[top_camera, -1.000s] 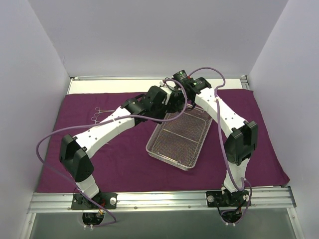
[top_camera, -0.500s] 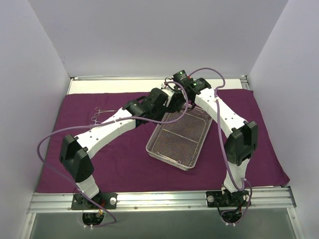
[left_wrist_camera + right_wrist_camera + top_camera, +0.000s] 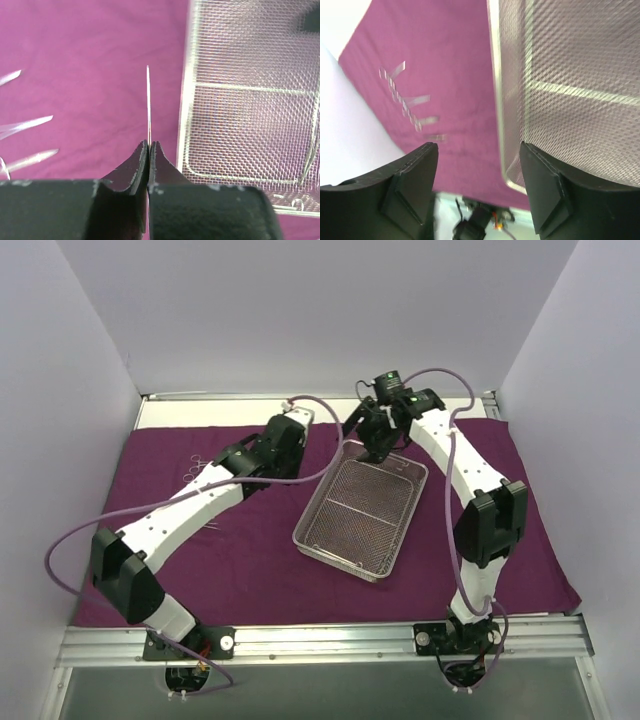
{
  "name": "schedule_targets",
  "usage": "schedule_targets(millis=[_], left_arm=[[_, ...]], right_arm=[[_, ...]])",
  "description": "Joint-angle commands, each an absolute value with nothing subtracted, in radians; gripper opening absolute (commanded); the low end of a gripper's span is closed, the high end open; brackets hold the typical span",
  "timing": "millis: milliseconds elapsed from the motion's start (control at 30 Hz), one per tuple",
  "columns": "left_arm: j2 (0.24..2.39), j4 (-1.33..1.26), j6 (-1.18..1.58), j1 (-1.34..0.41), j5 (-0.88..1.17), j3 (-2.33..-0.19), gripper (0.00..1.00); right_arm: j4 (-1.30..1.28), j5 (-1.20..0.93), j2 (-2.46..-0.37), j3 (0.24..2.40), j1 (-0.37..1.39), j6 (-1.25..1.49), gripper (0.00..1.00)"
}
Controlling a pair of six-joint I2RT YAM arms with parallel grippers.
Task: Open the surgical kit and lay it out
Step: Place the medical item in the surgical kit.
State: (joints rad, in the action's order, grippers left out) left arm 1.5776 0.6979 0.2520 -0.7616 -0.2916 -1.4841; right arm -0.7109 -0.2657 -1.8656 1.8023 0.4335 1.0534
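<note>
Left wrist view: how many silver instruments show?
4. One instrument stands pinched in the left end effector; three tips lie on the cloth at left. More may be hidden.

I can read no text, label, brand, number or sign anywhere in my views.
</note>
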Motion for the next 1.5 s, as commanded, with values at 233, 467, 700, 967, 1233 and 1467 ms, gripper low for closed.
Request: schedule_targets(millis=[233,467,700,967,1233,1467], left_arm=[[1.304,0.775,0.63,-0.431,-0.316,-1.258,0.02],[1.195,1.05,0.9,-0.235,-0.454,-1.138,0.02],[1.178,1.144,1.127,-0.131,-0.396,-1.029,0.02],[1.12,1.117,1.328,-0.08,-0.276,-0.848,0.02],[1.227,1.045,1.388,-0.075,-0.294,-0.839,0.02],[1.325,1.029,1.338,-0.071,-0.339,-0.897,0.02]], right_arm=[[-0.813,-0.181,-1.855,1.888,0.348,0.764,0.73],[-0.782,-0.155,-1.865,1.865,0.472,0.687,0.74],[-0.79,-0.181,-1.893,1.867,0.526,0.644,0.74],[-0.81,-0.215,-1.885,1.85,0.543,0.586,0.75],[-0.831,-0.247,-1.89,1.838,0.549,0.563,0.75],[-0.813,-0.253,-1.891,1.833,0.549,0.563,0.75]])
